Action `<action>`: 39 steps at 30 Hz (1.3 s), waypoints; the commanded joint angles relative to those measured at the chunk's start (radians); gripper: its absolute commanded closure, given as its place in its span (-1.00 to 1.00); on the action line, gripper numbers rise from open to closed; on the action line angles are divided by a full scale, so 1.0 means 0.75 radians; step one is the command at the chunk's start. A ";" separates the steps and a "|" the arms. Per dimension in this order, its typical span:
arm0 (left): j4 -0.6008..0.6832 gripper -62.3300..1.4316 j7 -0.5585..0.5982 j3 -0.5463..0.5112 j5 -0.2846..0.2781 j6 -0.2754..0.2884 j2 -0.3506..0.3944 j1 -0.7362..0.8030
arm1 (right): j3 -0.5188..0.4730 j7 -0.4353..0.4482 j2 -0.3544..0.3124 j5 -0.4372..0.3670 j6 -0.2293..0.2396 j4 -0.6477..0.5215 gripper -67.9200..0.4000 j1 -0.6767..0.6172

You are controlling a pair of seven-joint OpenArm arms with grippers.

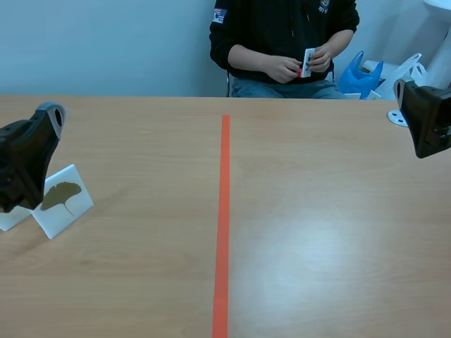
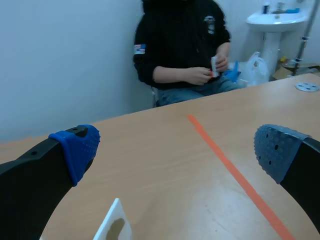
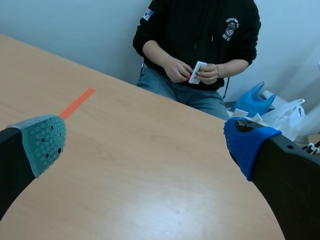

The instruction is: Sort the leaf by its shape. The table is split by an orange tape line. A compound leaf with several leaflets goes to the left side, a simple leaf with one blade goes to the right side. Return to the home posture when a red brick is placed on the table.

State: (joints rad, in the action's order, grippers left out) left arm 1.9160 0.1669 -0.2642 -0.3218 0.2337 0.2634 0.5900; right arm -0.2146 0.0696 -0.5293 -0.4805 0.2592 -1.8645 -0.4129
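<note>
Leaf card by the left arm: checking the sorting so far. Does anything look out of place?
Yes: the leaf card sits left of the orange tape line, yet its leaf is one fan-shaped blade, which belongs on the right. Nothing else stands out.

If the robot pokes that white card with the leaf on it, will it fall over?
Probably, yes. The leaf card stands tilted on one thin edge, so a nudge likely tips it. It looks thin and flat, so probably light and fairly stiff.
</note>
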 commanded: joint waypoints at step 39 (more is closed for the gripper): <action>-0.003 -1.00 0.062 0.190 0.105 -0.072 0.095 -0.104 | 0.191 -0.063 -0.017 0.058 -0.103 -0.032 -0.85 0.014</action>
State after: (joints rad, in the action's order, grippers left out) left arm 1.9106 0.1978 -0.1246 -0.2359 0.1837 0.3355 0.5152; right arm -0.0601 0.0055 -0.5289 -0.4347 0.1947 -1.8645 -0.4133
